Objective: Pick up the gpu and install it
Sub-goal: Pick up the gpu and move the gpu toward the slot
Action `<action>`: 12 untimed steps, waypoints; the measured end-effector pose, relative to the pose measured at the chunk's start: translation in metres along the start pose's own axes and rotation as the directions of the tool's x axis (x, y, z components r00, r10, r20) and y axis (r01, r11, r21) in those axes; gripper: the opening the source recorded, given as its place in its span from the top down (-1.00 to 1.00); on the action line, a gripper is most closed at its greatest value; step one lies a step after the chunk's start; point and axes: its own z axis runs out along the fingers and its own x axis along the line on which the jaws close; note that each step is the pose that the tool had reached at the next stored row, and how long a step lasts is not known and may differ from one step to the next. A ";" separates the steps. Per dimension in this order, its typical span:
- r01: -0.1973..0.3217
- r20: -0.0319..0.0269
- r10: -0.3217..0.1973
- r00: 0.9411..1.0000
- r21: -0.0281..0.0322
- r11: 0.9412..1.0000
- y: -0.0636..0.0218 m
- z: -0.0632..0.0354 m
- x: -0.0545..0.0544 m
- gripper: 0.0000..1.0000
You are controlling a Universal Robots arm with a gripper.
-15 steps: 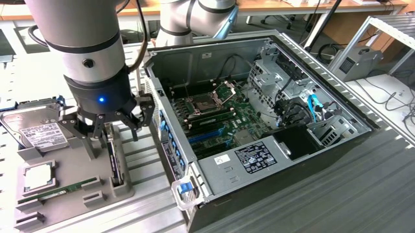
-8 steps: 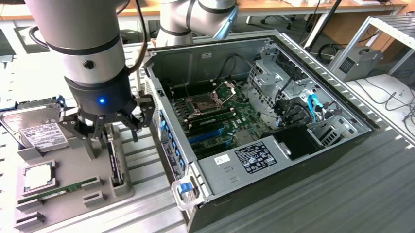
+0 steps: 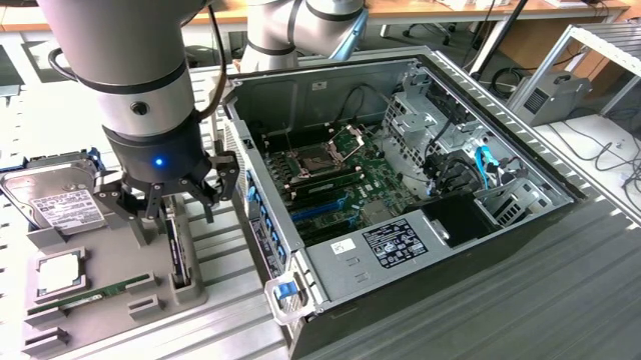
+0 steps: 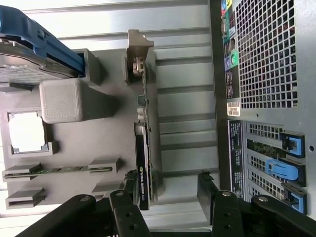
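One open gripper above the gpu, card in its tray slot

We see the gripper [image 3: 176, 217] hanging over the grey tray [image 3: 120, 247] at the exterior view's left, black linked fingers [image 3: 213, 196] spread wide, nothing held. In the wrist view the gripper [image 4: 168, 180] has its jaws open, one on either side of the gpu [image 4: 143, 163]; the card sits much nearer one finger than the other, and we cannot tell if they touch.

The gpu [image 3: 179, 255] stands on its long edge in a narrow slot of the tray: thin, flat, black face, with a bent silver metal bracket [image 4: 136, 54] at the end far from the gripper. It is not lifted and not in the case.

The tray [image 4: 98, 128] is matte grey plastic with blocky moulded posts and pockets. In it we also note:
- a drive [image 3: 60, 202], silver with a white label, propped in blue rails; its blue rail edge is the part seen from the wrist [image 4: 44, 44]
- a square cpu [image 3: 60, 271] with a pale metal lid, lying flat in a pocket [image 4: 24, 132]
- a narrow green ram stick [image 3: 90, 295], on edge between two clips [image 4: 59, 169]

Just beside the tray, toward the exterior view's right, lies the case [image 3: 451, 277], side panel off, sheet-metal walls, green motherboard [image 3: 341, 187] exposed. Its rear shows a perforated grille [image 4: 266, 54] and blue plastic slot latches [image 4: 284, 170]. Everything rests on a ribbed aluminium table [image 3: 230, 300].
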 end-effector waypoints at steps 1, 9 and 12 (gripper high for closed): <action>0.000 0.000 0.000 1.000 0.001 1.000 0.0000 0.0016 0.000 -0.20; 0.000 0.000 0.000 1.000 0.002 1.000 -0.0001 0.0033 0.001 -0.20; 0.000 0.000 0.000 1.000 0.003 1.000 -0.0001 0.0041 0.001 -0.20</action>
